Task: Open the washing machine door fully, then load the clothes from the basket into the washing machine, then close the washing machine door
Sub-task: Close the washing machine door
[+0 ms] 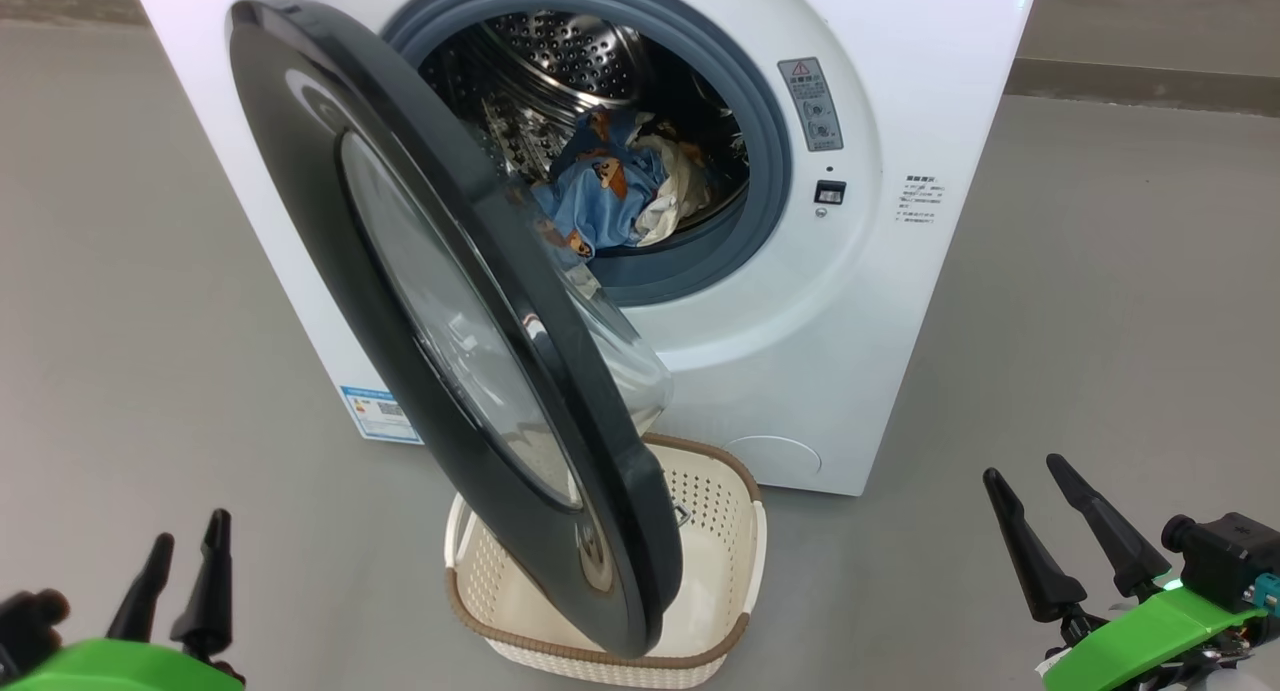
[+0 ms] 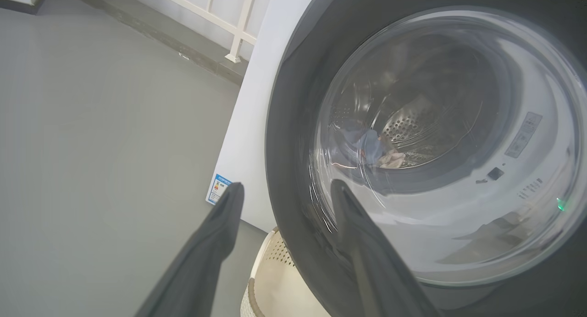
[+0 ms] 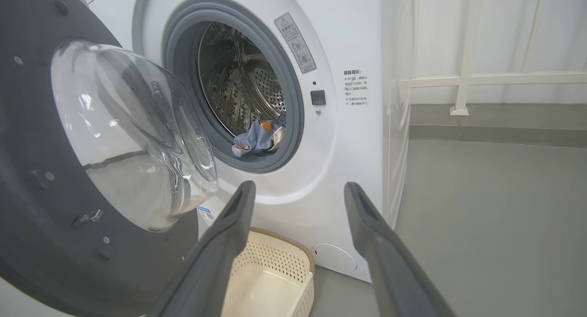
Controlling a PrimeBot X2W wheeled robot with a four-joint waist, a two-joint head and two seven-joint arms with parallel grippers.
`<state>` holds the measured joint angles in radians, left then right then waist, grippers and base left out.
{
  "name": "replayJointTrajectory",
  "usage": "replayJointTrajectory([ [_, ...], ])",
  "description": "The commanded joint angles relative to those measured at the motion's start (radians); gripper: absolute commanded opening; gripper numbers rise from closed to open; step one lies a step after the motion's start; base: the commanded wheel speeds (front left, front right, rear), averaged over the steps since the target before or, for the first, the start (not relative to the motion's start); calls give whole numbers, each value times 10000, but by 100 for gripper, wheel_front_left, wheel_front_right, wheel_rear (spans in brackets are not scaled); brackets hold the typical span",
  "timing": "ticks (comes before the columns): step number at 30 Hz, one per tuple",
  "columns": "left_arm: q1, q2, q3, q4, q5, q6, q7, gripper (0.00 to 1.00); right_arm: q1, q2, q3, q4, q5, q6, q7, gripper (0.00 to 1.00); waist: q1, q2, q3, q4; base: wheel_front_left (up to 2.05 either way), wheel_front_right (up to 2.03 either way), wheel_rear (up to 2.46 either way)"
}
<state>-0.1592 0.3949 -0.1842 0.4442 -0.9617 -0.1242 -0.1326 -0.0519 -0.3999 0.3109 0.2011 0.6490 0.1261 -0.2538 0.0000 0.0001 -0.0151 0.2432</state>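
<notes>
1. The left gripper (image 1: 190, 529) sits at 7 o'clock in the head view. Its jaws are parted with nothing between them, and the tips point toward 12.
2. In the left wrist view its fingers (image 2: 206, 248) rise with a clear gap. The one on the 3 o'clock side overlaps the black rim of the washing machine door (image 2: 293, 124). That view does not settle whether it touches. In the head view the gripper is clear of the door, off at its 8 o'clock.
3. The right gripper (image 1: 1022, 468) sits at 4 o'clock in the head view, its jaws spread and empty, the tips leaning toward 11.
4. The door stands partly swung out from the 9 o'clock side of the opening, with its bulging glass turned toward the drum (image 1: 575, 46). Its lower edge hangs over the basket (image 1: 715, 511).
5. The basket rests on the grey floor (image 1: 1100, 321) at 6 o'clock of the door, just in front of the machine. The part of its bottom seen in the right wrist view is bare cream plastic.
6. The washing machine (image 1: 850, 321) takes up 12 o'clock of the head view, with a grey-blue gasket (image 1: 772, 171) ringing the steel drum.
7. The clothes (image 1: 600, 186) lie inside the drum at its 6 o'clock. They are blue printed fabric with white cloth on the 3 o'clock side, and a blue fold reaches the gasket's lower lip.
8. A blue label (image 1: 378, 414) marks the machine's 7 o'clock corner, and a warning sticker (image 1: 812, 103) sits at 2 o'clock of the opening.
</notes>
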Motion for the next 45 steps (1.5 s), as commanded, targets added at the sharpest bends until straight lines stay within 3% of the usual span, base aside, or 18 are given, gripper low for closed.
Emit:
replayJointTrajectory([
  [1,-237,406,171,-35,175,-64,-444,100,-38,-247,52,-198,-126,46,-80,100,0,-1,-2,18,0,0,0],
  [9,-286,198,-346,303,1281,-65,-1274,100,-29,-240,28,-195,-122,46,-80,100,0,-1,-21,110,0,0,0],
  [16,-34,-407,667,-364,3952,5,-1288,100,-83,-217,9,-200,-128,46,-80,100,0,-1,3,94,0,0,0],
  [27,601,-1330,1930,-947,6541,6,-1290,100,-87,-166,-16,-188,-141,46,-80,100,0,-1,24,-38,0,0,0],
  [35,799,-1845,2555,-944,7423,-39,-1291,100,-114,-154,-22,-172,-146,46,-80,100,0,-1,57,-101,0,0,0],
  [45,833,-2019,2732,-915,7804,-62,-1291,100,-102,-142,-32,-193,-171,46,-80,100,0,-1,45,-112,0,0,0],
])
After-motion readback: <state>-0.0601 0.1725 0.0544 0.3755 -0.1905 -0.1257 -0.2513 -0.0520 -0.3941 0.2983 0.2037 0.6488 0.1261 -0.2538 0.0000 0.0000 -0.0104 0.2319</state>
